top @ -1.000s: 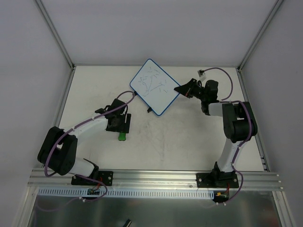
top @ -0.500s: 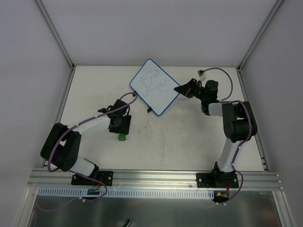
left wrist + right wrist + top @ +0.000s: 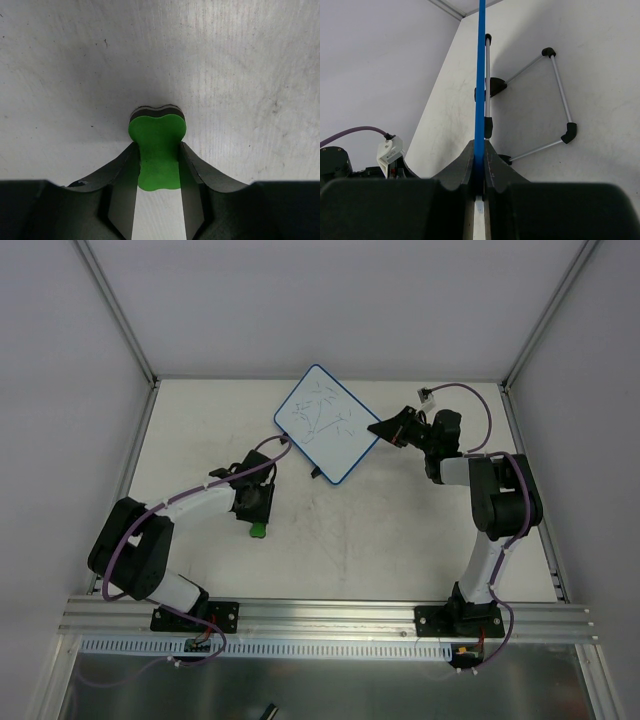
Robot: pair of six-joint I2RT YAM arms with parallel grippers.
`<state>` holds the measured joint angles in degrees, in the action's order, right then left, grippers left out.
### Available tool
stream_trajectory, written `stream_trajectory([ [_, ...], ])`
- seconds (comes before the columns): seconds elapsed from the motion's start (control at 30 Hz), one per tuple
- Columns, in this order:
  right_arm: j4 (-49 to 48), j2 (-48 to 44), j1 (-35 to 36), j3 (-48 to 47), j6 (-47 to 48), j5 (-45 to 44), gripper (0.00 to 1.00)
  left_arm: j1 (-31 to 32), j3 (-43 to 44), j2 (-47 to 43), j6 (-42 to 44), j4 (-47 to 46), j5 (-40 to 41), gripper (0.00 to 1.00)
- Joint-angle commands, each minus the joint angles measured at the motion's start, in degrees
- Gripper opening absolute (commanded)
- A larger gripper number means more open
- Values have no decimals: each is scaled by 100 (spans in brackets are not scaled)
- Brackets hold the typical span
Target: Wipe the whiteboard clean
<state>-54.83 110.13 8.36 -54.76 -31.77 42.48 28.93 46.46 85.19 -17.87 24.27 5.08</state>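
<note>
Whiteboard point(image 3: 326, 424) is at the far middle of the worktop point(image 3: 400, 530), dark scribbles all over it, so nothing wiped yet afaict. Right end effector point(image 3: 385, 427) is pinching the blue frame on the board's right edge. The wrist cam shows the frame squeezed btwn the fingers, prob to stop the board sliding once rubbing starts. Left end effector point(image 3: 158, 147) looks clamped on the narrow waist of the green eraser point(image 3: 157, 130), which lies on the worktop, apart from the board. Imo lifting it over comes next.

Open table point(image 3: 390, 530) lies between the green eraser point(image 3: 157, 150) and the whiteboard point(image 3: 325, 425).
</note>
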Motion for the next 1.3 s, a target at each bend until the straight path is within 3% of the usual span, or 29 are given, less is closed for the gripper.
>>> stream_trajectory([
  [0.0,-371,44,-1,-193,-31,94,0,69,162,86,-182,25,168,31],
  [0.07,-414,62,-1,-184,-57,103,0,69,162,94,-226,25,212,33],
  [0.17,-432,70,-1,-193,-84,111,0,104,162,130,-270,51,256,49],
  [0.3,-441,79,-1,-184,-101,112,0,175,171,121,-305,51,379,53],
  [0.37,-476,79,-1,-184,-119,111,0,183,171,121,-323,51,397,51],
  [0.5,-476,88,-10,-184,-119,120,0,183,171,121,-349,60,415,37],
  [0.53,-485,88,-19,-175,-128,112,0,192,171,121,-358,69,423,28],
  [0.67,-485,88,-19,-184,-128,120,0,183,206,33,-367,69,485,15],
  [0.93,-494,62,-27,-158,-119,120,0,183,978,-319,-305,69,459,10],
  [1.1,-485,18,-27,-114,-101,129,0,157,2304,14,-208,78,310,11],
  [1.27,-476,-17,-27,-87,-40,138,0,43,3910,893,-235,69,160,10],
])
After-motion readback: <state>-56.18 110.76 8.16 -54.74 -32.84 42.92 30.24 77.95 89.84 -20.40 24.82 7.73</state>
